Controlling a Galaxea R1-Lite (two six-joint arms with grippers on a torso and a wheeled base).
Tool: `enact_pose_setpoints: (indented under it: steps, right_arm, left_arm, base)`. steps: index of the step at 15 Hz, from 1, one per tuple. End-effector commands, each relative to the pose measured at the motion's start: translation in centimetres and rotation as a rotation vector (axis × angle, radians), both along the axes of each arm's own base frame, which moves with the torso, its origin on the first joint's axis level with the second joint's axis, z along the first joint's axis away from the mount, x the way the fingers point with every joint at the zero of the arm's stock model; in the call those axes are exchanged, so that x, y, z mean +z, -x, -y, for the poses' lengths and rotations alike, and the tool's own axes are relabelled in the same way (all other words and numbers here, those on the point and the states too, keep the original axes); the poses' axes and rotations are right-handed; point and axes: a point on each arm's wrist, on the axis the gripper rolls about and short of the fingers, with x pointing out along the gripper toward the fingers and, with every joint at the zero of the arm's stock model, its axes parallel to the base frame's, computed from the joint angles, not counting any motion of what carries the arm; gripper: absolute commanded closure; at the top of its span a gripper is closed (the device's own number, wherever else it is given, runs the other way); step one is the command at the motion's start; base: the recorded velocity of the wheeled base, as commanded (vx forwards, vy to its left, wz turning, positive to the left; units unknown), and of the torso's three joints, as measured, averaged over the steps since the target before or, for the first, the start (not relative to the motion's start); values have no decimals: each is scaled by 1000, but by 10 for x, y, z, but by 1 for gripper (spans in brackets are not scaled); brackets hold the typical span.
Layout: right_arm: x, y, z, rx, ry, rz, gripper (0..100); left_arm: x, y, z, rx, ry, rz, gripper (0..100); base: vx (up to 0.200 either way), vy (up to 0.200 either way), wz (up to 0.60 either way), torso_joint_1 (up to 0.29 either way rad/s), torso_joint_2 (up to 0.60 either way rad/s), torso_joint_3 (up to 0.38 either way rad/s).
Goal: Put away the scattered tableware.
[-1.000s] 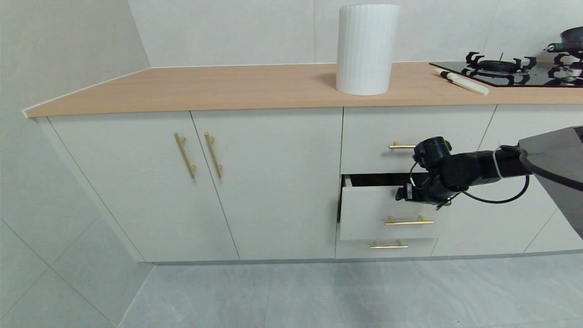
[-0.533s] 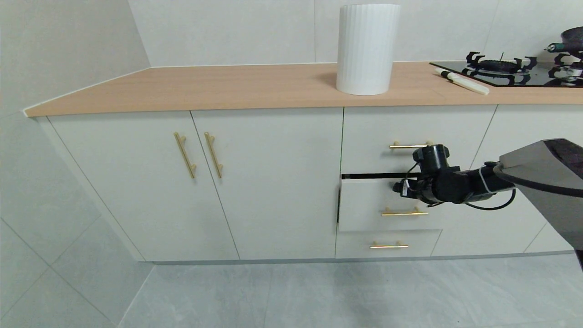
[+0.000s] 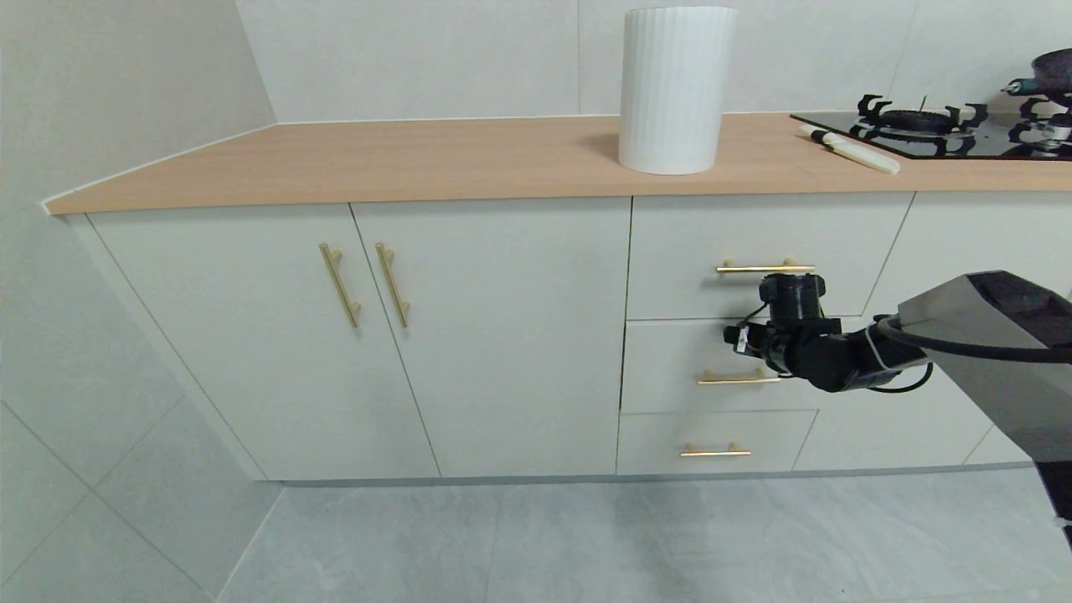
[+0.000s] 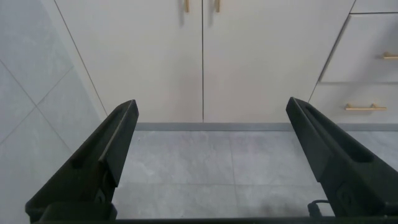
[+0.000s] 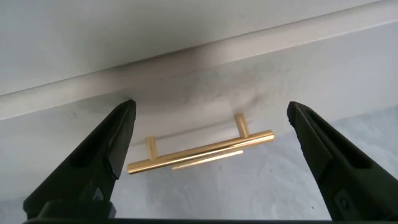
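Low against the kitchen cabinets, the right gripper (image 3: 735,339) sits at the face of the middle drawer (image 3: 670,368), just above its gold bar handle (image 3: 737,378). Its two dark fingers (image 5: 99,168) are spread wide and carry nothing; in the right wrist view the handle lies between them, farther off. Whether the fingertips touch the drawer front cannot be told. The drawer is shut, flush with the top drawer (image 3: 678,251) and the bottom drawer (image 3: 662,440).

Up on the wooden counter (image 3: 419,159), a cream-coloured utensil (image 3: 847,149) lies loose at the near edge of the black gas stove (image 3: 930,134) – well apart from both grippers. A tall white ribbed cylinder (image 3: 674,88) stands upright on the counter to the utensil's left.

The left gripper (image 4: 211,106) hangs above the grey tiled floor (image 4: 205,162), facing the pair of cabinet doors (image 4: 202,56) – its fingers (image 4: 106,155) also parted wide, empty and touching nothing
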Motion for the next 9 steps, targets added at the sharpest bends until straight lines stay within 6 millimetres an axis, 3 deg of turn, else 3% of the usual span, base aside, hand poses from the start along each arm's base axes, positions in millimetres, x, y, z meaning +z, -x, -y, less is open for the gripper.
enact_pose_setpoints:
  steps: [1, 9]
  right_arm:
    - [-4, -1, 0, -4, 3, -6, 0]
    - [-5, -5, 0, -8, 0, 34, 0]
  left_arm:
    - [0, 0, 0, 1, -1, 0, 0]
    - [0, 0, 0, 1, 1, 0, 0]
  base:
    - [0, 0, 0, 0, 0, 0]
    - [0, 0, 0, 0, 0, 0]
